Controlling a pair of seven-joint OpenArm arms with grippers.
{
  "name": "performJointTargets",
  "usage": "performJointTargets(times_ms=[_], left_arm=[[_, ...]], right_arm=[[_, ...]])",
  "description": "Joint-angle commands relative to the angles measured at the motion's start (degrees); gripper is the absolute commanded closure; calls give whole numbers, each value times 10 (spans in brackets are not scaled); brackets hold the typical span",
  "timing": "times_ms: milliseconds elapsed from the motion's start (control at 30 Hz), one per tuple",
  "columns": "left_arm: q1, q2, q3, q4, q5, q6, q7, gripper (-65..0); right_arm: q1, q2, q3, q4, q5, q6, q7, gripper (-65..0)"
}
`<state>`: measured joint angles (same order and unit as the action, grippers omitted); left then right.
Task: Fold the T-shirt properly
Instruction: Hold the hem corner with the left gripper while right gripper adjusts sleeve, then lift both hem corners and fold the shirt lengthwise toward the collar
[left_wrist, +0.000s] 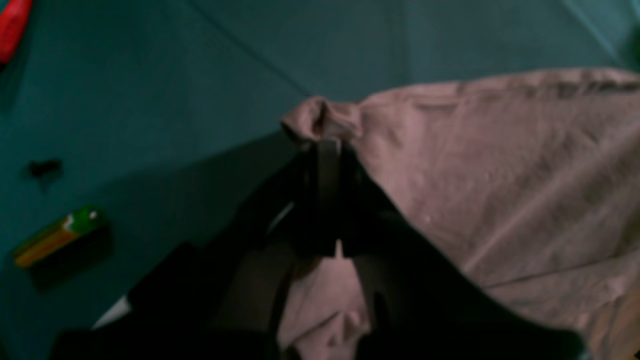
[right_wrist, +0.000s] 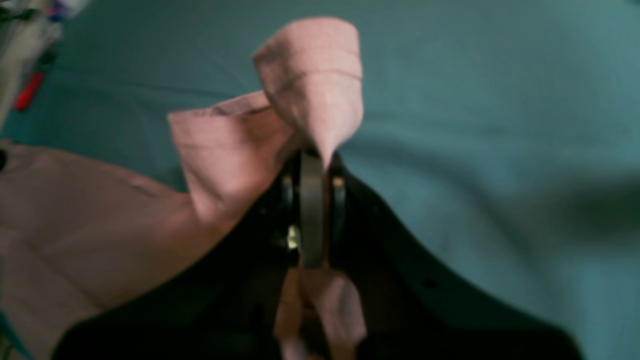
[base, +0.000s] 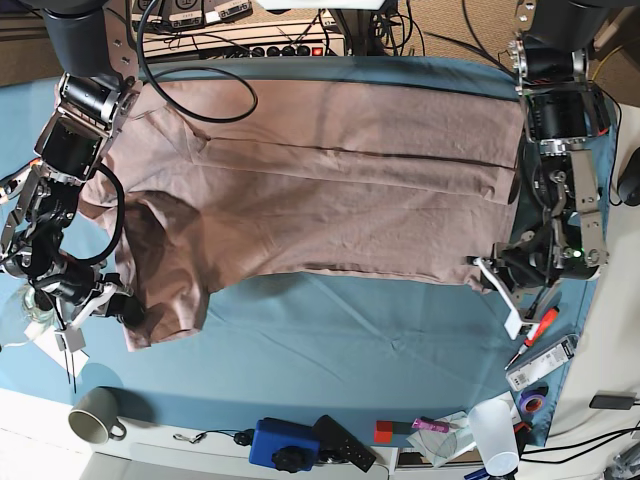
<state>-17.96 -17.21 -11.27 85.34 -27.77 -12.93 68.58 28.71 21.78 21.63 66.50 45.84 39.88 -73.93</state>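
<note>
Left tool (left_wrist: 327, 145) — pressed together on a bunched hem corner of the T-shirt (base: 330, 190); right tool (right_wrist: 312, 170) likewise pinching a folded flap of the same garment. T-shirt spread wide across the teal-covered counter (base: 330, 340), wrinkled, its near edge lifted at both gripped corners — the rest lying flat between the arms. Mug (base: 95, 415) and blue box (base: 285, 440) sit well apart from the T-shirt, at the counter's near edge.

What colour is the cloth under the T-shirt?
Blue-teal, plain; the table cloth shows best in the base view, under the T-shirt.
</note>
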Motion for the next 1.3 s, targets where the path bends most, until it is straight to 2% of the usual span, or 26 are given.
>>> performJointTargets(times_ms=[0,167,333,533,767,900,1033,1167,1267], left_arm=[[-16,-13,-2,9,-10,-2,-4,0],[-16,-39,-2,9,-26,-4,4,0],[-15,-48,-2,9,-58,-35,22,0],[2,-47,-2,11,-70,-37,38,0],[8,-51,-2,33,-85,-37,47,0],[31,-60,-2,66,-128,-77,54,0],[60,-68,-6,84,-132,-80,53,0],[83,-68,-38,100,-153,-80,53,0],[97,-68,-72,115,-172,-98,54,0]], right_arm=[[16,11,1,11,33,1,1,0],[16,11,2,11,112,1,-55,0],[14,11,2,18,167,1,-61,0],[-20,29,2,66,185,1,-61,0],[-94,58,6,123,238,1,-61,0],[-130,58,26,150,250,1,-61,0],[-162,58,56,169,270,1,-61,0],[-195,58,90,188,284,1,-61,0],[-225,58,111,200,298,1,-61,0]])
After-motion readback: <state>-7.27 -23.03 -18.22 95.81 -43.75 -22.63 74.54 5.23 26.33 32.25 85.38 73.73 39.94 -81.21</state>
